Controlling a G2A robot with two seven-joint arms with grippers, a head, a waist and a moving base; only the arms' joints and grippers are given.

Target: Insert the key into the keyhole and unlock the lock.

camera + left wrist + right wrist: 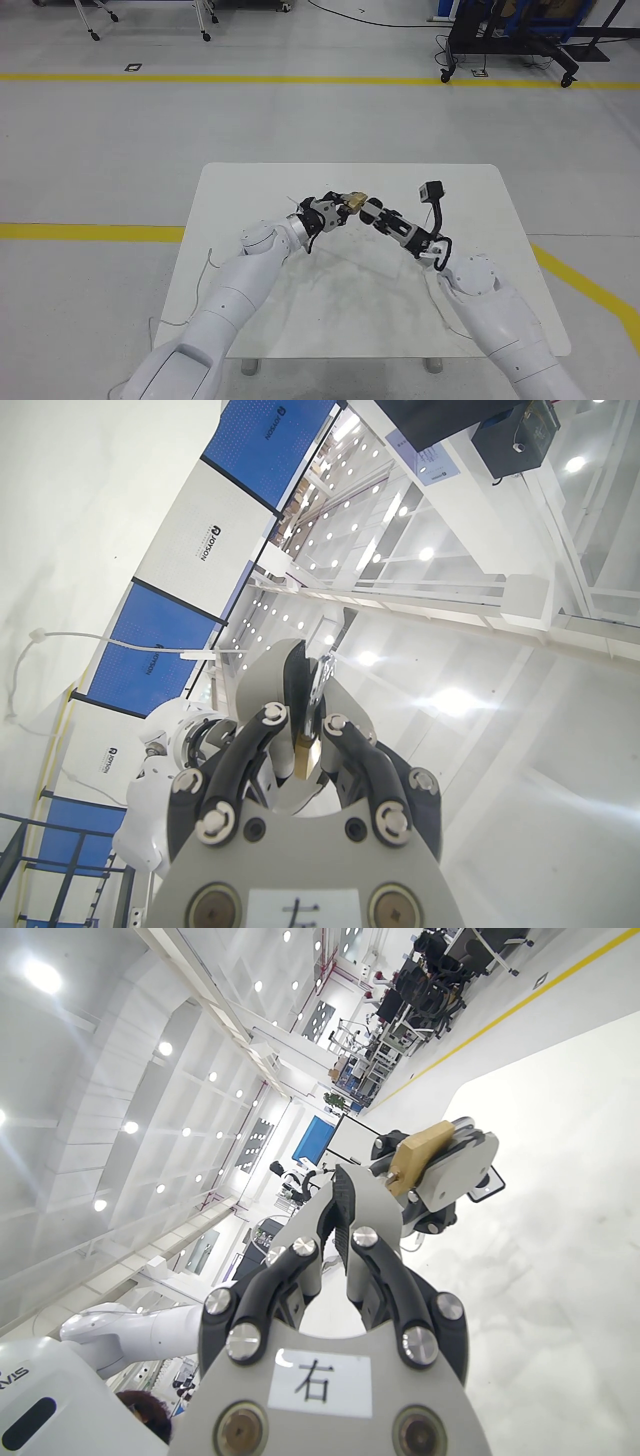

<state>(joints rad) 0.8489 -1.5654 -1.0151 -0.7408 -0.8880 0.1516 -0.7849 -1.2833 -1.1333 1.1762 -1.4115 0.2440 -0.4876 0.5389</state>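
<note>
Left pincer (311, 670): pinching the brass lock (419, 1154) | Lock: held in the air over the middle of the desk (240, 200), toward the far edge | Right pincer (344, 1188): pressed together, tips just beside the lock's keyhole end; cannot tell whether a key sits between the pads.

**Light:** bright and even, from overhead.
**Source:** round ceiling lamps (367, 657) beyond the left tool (317, 680), several flaring into white blots. More lamps lie beyond the right tool (345, 1195), and one at the frame edge throws streaks.
**Surface** (550, 1168), below the right tool: white, glaring, close to washed out.
**Lock** (306, 757), clamped in the left tool: brass well lit, with a hard glint on its steel end.
**Distortion:** both wrist views have a wide-angle bend. Ceiling beams curve toward the edges, and the yellow floor line (500, 1023) beyond the right tool bows.
</note>
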